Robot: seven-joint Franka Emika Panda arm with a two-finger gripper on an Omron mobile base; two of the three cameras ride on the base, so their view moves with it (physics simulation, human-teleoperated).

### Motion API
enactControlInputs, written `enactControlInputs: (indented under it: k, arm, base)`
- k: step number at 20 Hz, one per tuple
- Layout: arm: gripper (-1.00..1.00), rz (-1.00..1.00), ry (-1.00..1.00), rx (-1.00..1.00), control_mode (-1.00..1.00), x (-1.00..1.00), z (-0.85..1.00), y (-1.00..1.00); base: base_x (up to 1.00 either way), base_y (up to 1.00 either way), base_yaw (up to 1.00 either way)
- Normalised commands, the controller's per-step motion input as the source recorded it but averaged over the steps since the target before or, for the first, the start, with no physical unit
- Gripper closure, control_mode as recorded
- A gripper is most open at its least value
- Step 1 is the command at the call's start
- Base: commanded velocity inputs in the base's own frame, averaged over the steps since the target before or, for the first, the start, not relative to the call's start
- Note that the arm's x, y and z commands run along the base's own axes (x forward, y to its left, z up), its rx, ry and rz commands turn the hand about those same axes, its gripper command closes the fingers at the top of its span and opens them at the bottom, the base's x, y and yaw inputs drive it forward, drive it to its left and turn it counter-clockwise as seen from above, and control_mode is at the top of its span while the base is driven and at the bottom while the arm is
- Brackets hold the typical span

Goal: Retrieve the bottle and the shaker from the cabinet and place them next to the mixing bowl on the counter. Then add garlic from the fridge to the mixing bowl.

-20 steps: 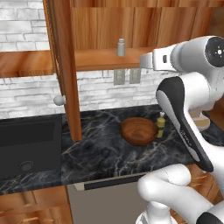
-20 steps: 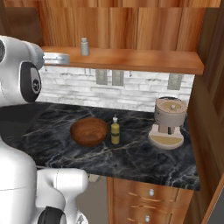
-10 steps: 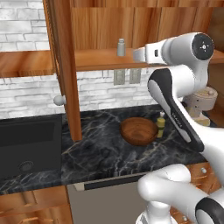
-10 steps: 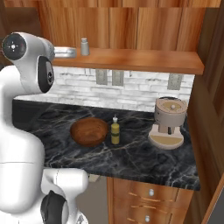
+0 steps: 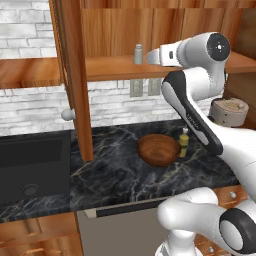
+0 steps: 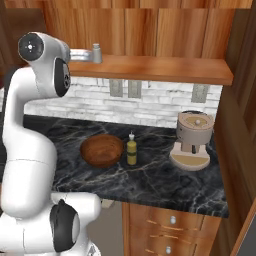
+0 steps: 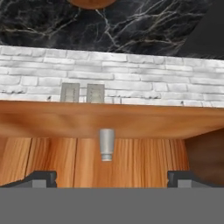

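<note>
The grey shaker stands upright on the wooden cabinet shelf. My gripper is level with it, just short of it, open and holding nothing. The hand view is upside down: the shaker hangs centred between and beyond the wide-apart fingertips. The olive-yellow bottle stands on the black marble counter, right beside the brown mixing bowl. Fridge and garlic are out of view.
The open cabinet door with its round knob hangs left of the shaker. A dark sink lies at the counter's left. A beige coffee machine stands at the right. Outlets sit under the shelf.
The arm has swung up and carried the open gripper along the shelf closer to the shaker. Bottle, bowl and shaker have not moved.
</note>
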Motion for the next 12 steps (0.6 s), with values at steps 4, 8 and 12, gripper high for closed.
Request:
enactControlInputs:
  k: [4,8,12]
  arm:
    - [-1.0,0.0,0.05,0.01,-1.0,0.42,0.0,0.0]
    - [-1.0,0.0,0.07,0.0,-1.0,0.47,0.0,0.0]
    - [-1.0,0.0,0.06,0.0,-1.0,0.44,0.0,0.01]
  base:
    - [0.0,0.0,0.0]
    - [0.0,0.0,0.0]
    - [0.0,0.0,0.0]
